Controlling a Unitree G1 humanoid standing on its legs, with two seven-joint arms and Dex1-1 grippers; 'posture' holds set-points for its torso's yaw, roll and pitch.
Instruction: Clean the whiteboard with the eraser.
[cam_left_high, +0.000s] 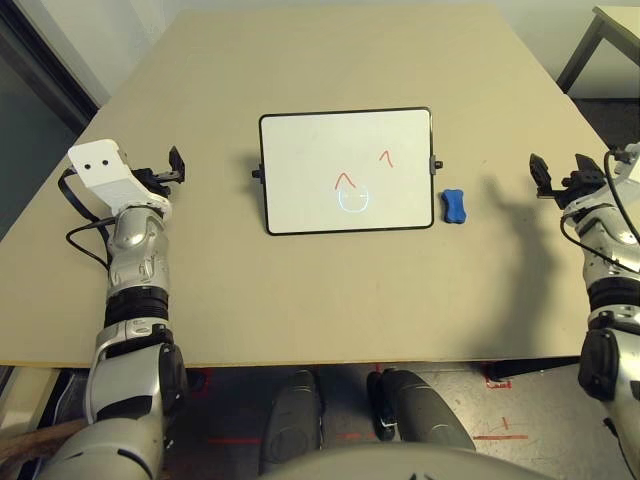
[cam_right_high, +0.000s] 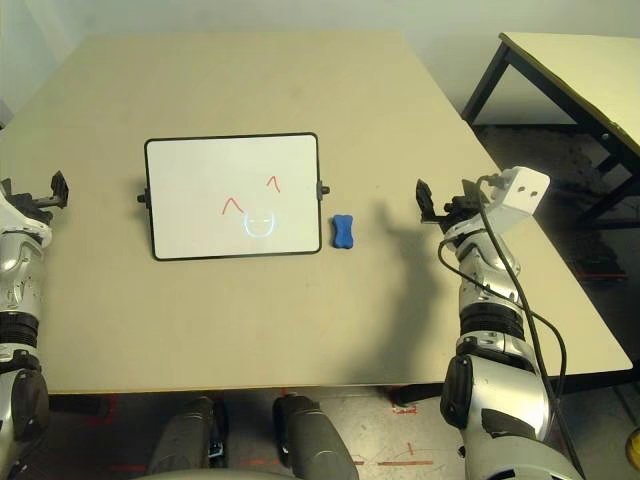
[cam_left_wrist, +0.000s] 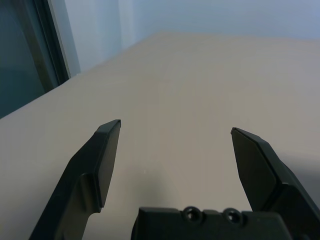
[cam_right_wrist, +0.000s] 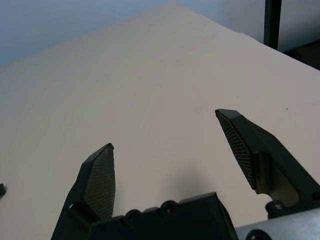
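**A:** Anyone want to size this one up? Biggest first: pale tabletop (cam_left_high: 350, 290), whiteboard (cam_left_high: 350, 170) standing on it around the middle. Then the robot's two grippers: left pincer (cam_left_wrist: 176, 125) off past the board's left side, its fingers wide apart with nothing between them. Right pincer (cam_right_wrist: 165, 127) is the same deal, spread and empty, out beyond the eraser. Smallest is the eraser (cam_right_high: 343, 231), blue, pinched at the waist, sitting on the tabletop just beside the board's right edge.

**B:** So which step is it on, in your view?

**A:** Pre-grab, I'd say. The eraser is unheld and the marks are all there. Next move is probably the right pincer's, since it's the nearer one: go in over the eraser, drop down, close on the narrow waist, then carry it across to the drawing.

**B:** Makes sense. Headcount?

**A:** One tabletop under it all, one whiteboard, two pincers, one eraser. On the board, two red marks (cam_left_high: 345, 181) and one pale blue rounded shape (cam_left_high: 353, 198).
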